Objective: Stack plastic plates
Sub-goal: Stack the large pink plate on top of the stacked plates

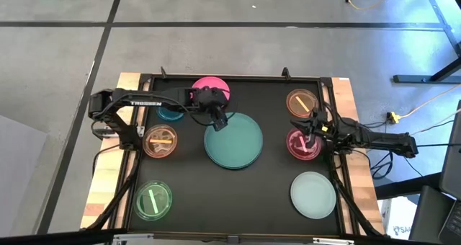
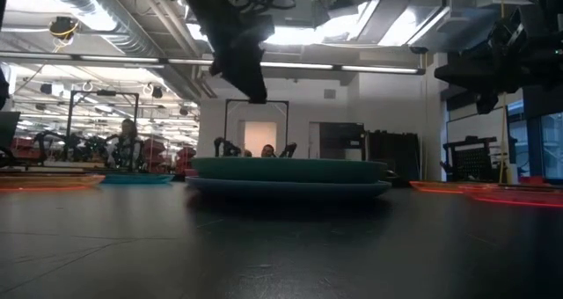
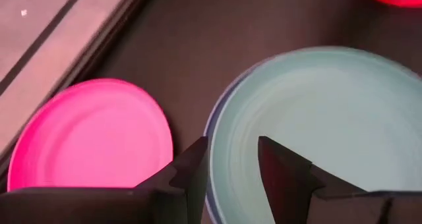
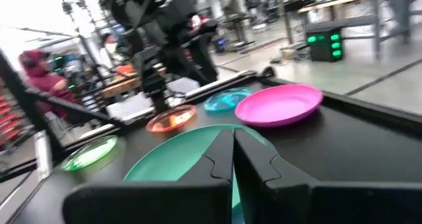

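Observation:
A teal plate (image 1: 234, 140) lies stacked on a grey-blue plate (image 2: 290, 190) at the table's middle. My left gripper (image 1: 218, 120) hangs open above the stack's far-left rim (image 3: 221, 128) and is clear of it in the low view (image 2: 255, 92). The pink plate (image 1: 210, 86) lies flat by the far edge, just beyond that gripper (image 3: 231, 168). My right gripper (image 1: 311, 127) is shut (image 4: 232, 148) and hovers over the small magenta plate (image 1: 304, 145) at the right. The pale-mint plate (image 1: 313, 194) rests near the right front.
Small plates lie apart on the black mat: blue (image 1: 171, 113), orange (image 1: 160, 141) and green (image 1: 153, 199) on the left, amber (image 1: 302, 102) at the far right. Wooden table edges (image 1: 108, 180) flank the mat. People and other robot stations show in the room behind.

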